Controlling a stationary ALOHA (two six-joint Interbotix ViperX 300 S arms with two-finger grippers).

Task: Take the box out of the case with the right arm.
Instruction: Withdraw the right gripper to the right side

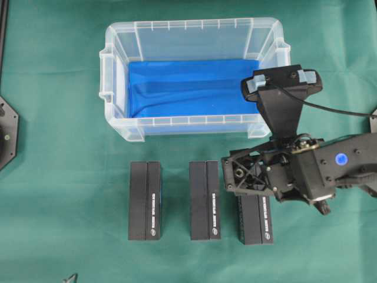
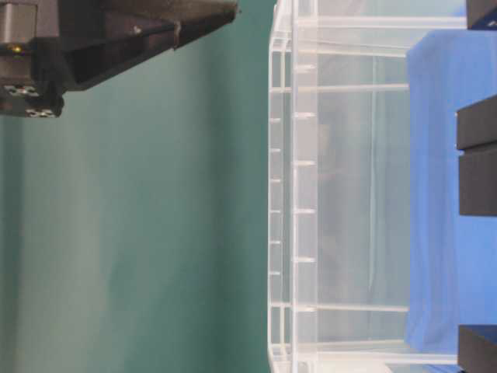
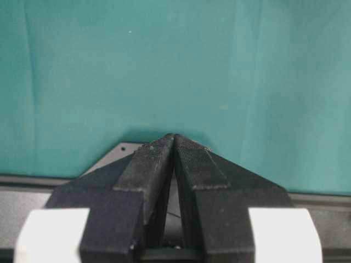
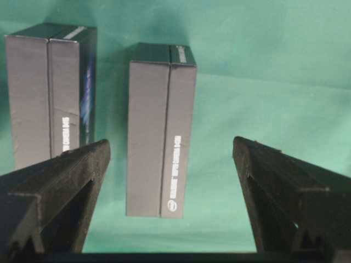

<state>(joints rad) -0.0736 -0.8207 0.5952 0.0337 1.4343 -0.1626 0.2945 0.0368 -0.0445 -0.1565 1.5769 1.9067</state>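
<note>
The right gripper (image 1: pixel 235 175) hangs wide open and empty over the third box (image 1: pixel 255 219), which lies at its seven o'clock on the green cloth (image 1: pixel 65 147), outside the case (image 1: pixel 121 127). Two more boxes, the middle box (image 1: pixel 205 200) and the left box (image 1: pixel 145 200), lie at its nine o'clock. All three run twelve to six. The left gripper (image 3: pixel 174 143) is closed, holding nothing.

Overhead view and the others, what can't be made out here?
- Third box: its upper end is hidden under the right gripper overhead.
- Box lettering: too small to read, right wrist view.
- Case: cut off by the table-level frame edges.
</note>
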